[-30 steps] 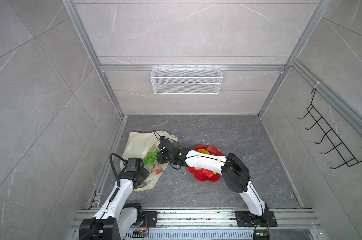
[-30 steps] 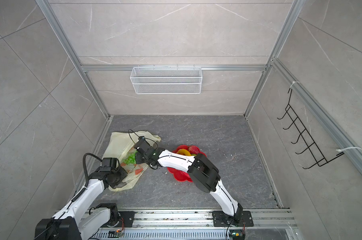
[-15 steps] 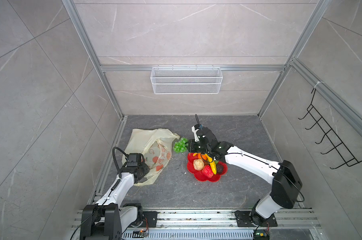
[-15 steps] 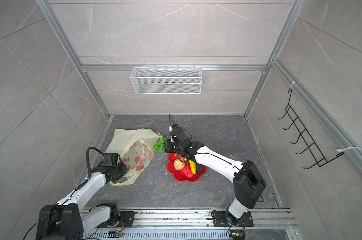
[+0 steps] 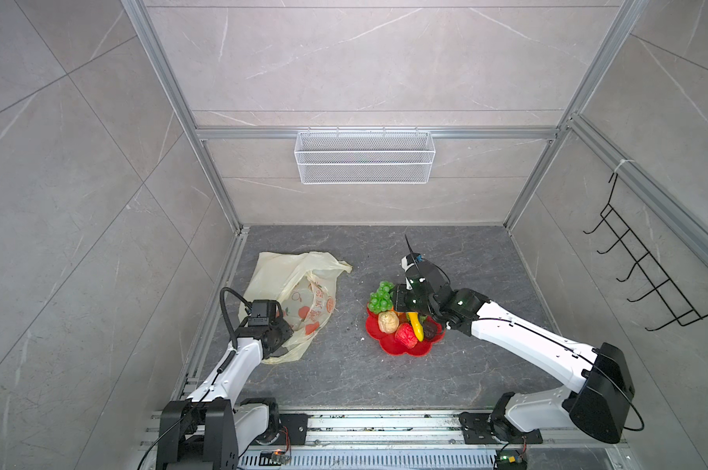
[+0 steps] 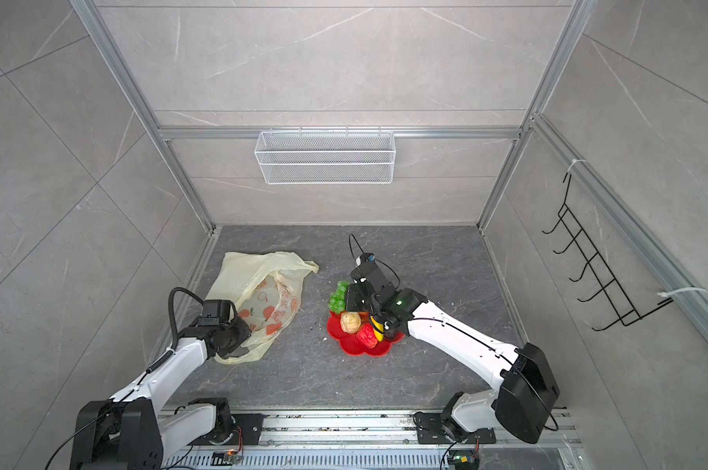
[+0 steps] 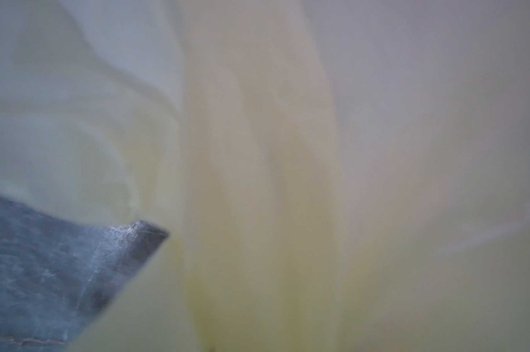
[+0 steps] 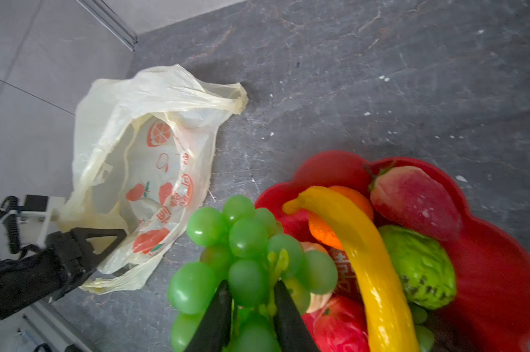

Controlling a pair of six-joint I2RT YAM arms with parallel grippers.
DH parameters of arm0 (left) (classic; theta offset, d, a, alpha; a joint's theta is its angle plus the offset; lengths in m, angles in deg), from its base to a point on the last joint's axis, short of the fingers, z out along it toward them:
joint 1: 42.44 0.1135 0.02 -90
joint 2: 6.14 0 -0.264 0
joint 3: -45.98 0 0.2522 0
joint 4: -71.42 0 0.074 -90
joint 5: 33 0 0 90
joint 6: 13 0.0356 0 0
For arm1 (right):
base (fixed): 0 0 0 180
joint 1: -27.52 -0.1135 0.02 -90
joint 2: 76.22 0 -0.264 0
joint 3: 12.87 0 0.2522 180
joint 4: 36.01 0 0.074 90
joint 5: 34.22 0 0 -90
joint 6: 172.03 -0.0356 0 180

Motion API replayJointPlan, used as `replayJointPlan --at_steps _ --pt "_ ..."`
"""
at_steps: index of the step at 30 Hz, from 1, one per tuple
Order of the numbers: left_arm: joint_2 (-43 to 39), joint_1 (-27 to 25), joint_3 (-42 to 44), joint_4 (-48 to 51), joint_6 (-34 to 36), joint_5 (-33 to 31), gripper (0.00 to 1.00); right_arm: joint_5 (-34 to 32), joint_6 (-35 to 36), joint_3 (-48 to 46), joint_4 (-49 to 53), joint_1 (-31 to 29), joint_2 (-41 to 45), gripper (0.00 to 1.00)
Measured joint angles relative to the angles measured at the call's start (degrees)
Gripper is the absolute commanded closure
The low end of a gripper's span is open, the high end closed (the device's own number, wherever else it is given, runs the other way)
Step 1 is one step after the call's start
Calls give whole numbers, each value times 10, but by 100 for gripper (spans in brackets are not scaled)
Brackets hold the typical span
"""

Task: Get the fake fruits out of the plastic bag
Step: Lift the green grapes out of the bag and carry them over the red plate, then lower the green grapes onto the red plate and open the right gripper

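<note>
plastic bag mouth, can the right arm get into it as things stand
Probably yes: the plastic bag gapes toward it across open floor, left tool holding its edge. But the right tool is shut on the grape bunch.

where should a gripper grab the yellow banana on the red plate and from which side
Grip the banana at mid-length, jaws across its slim width, coming from above. It lies topmost on the pile in the red plate, and a sideways approach would likely bump the orange and green knobbly fruit beside it.
</note>
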Motion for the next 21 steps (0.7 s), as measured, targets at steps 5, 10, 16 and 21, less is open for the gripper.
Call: replayJointPlan --at_steps 5,10,16,21 --pt "0 0 0 0 0 0 64 -41 10 -2 21 -9 0 72" --pt "-3 0 0 0 0 0 64 -89 28 -1 37 -50 -2 69" --pt "-3 0 0 0 0 0 64 -135 38 4 59 -98 -17 66" --pt "-3 0 0 0 0 0 63 -144 38 2 66 -112 -21 64"
